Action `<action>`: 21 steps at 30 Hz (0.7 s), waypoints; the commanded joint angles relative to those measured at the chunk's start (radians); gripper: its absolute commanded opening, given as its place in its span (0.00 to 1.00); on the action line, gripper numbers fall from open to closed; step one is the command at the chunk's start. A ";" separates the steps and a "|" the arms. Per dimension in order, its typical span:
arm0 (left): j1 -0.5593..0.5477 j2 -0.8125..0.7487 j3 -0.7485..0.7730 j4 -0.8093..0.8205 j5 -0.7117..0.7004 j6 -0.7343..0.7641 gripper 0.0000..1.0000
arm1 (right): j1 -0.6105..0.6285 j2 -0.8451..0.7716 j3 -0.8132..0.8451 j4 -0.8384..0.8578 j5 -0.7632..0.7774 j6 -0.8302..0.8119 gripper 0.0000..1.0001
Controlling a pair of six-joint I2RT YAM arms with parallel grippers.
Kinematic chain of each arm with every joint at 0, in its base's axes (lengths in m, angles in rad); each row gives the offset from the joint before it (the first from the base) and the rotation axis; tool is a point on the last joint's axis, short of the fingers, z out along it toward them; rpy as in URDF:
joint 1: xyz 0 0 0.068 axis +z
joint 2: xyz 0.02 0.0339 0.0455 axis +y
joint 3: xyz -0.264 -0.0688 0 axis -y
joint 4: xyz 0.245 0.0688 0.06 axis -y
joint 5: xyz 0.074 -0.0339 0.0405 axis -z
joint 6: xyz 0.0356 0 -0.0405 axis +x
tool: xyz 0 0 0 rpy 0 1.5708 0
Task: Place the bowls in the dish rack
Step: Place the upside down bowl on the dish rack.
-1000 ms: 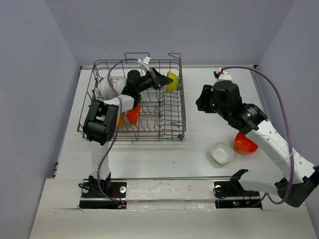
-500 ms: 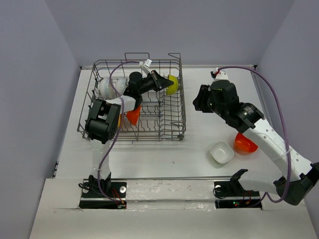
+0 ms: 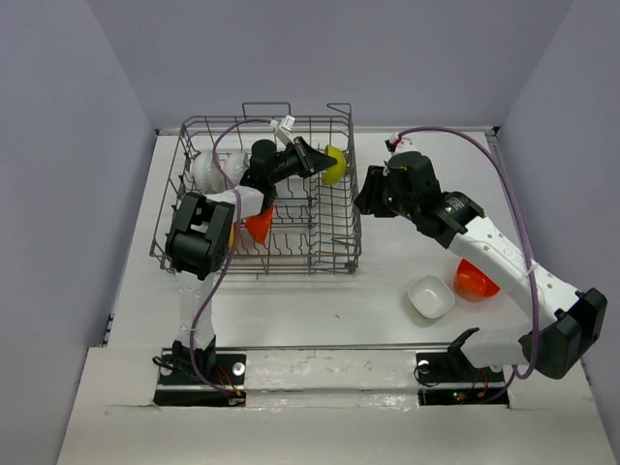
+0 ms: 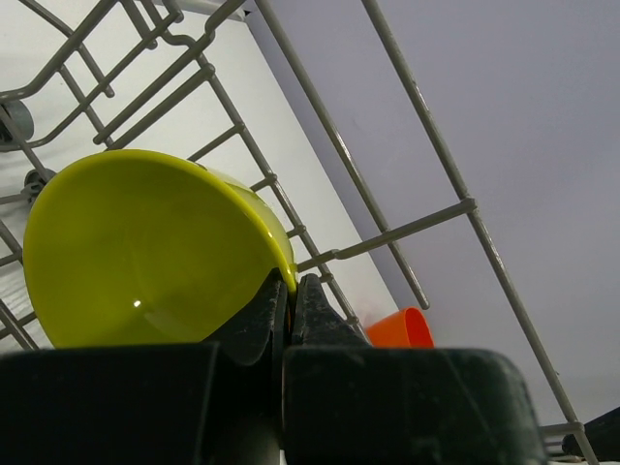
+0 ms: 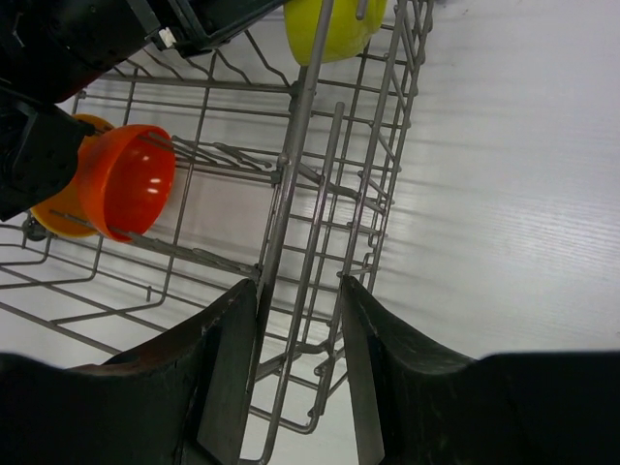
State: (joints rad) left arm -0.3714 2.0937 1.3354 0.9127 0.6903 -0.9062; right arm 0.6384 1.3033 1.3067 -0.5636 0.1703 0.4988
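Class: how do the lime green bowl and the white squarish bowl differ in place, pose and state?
The lime green bowl is inside the dish rack; the white squarish bowl sits on the table. The green one is tipped on edge; the white one stands mouth up. The left gripper pinches the green one's rim; no gripper holds the white one. Both are small and glossy.

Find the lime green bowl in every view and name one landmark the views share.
Top external: lime green bowl in the dish rack's far right corner, at the left gripper's tip.
Left wrist: lime green bowl fills the left centre, its rim pinched between the fingers.
Right wrist: lime green bowl at the top edge, behind wires.
Shared landmark: the dish rack's right wire side.
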 commanded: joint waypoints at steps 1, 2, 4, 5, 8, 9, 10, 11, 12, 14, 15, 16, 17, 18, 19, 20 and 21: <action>-0.004 -0.024 0.018 0.051 -0.009 0.039 0.00 | 0.004 0.008 -0.018 0.077 -0.029 0.011 0.46; -0.004 -0.026 0.018 0.046 -0.011 0.043 0.00 | 0.004 0.013 -0.020 0.082 -0.031 0.011 0.46; -0.004 -0.026 0.019 0.037 -0.012 0.046 0.00 | 0.004 0.024 -0.023 0.087 -0.031 0.011 0.46; -0.004 -0.029 0.018 0.032 -0.012 0.049 0.00 | 0.004 0.030 -0.024 0.088 -0.031 0.012 0.46; -0.004 -0.037 0.013 0.018 -0.020 0.061 0.00 | 0.004 0.034 -0.035 0.094 -0.025 0.015 0.43; -0.004 -0.041 0.013 0.009 -0.021 0.064 0.00 | 0.004 0.034 -0.038 0.097 -0.023 0.014 0.43; -0.004 -0.044 0.011 0.005 -0.023 0.067 0.00 | 0.004 0.034 -0.040 0.097 -0.022 0.014 0.42; -0.004 -0.046 0.008 0.000 -0.031 0.073 0.00 | 0.004 0.036 -0.044 0.100 -0.022 0.015 0.41; -0.004 -0.052 0.005 -0.011 -0.035 0.078 0.00 | 0.004 0.036 -0.047 0.103 -0.022 0.015 0.40; -0.004 -0.055 0.001 -0.023 -0.040 0.089 0.00 | 0.004 0.036 -0.050 0.105 -0.023 0.017 0.40; -0.004 -0.061 -0.001 -0.032 -0.044 0.096 0.00 | 0.004 0.036 -0.053 0.108 -0.023 0.015 0.40; -0.004 -0.064 -0.007 -0.037 -0.049 0.101 0.00 | 0.004 0.037 -0.055 0.110 -0.023 0.015 0.40; -0.004 -0.066 -0.011 -0.041 -0.054 0.105 0.00 | 0.004 0.036 -0.055 0.110 -0.022 0.015 0.40; -0.004 -0.072 -0.013 -0.049 -0.058 0.112 0.00 | 0.004 0.037 -0.057 0.111 -0.020 0.015 0.36; -0.004 -0.073 -0.015 -0.054 -0.060 0.118 0.00 | 0.004 0.036 -0.058 0.110 -0.018 0.015 0.35; -0.004 -0.077 -0.016 -0.057 -0.063 0.122 0.00 | 0.004 0.037 -0.058 0.113 -0.018 0.017 0.32; -0.003 -0.080 -0.018 -0.060 -0.066 0.125 0.00 | 0.004 0.037 -0.060 0.113 -0.017 0.015 0.30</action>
State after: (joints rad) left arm -0.3733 2.0933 1.3293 0.8165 0.6456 -0.8246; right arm 0.6403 1.3357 1.2606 -0.4828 0.1356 0.5220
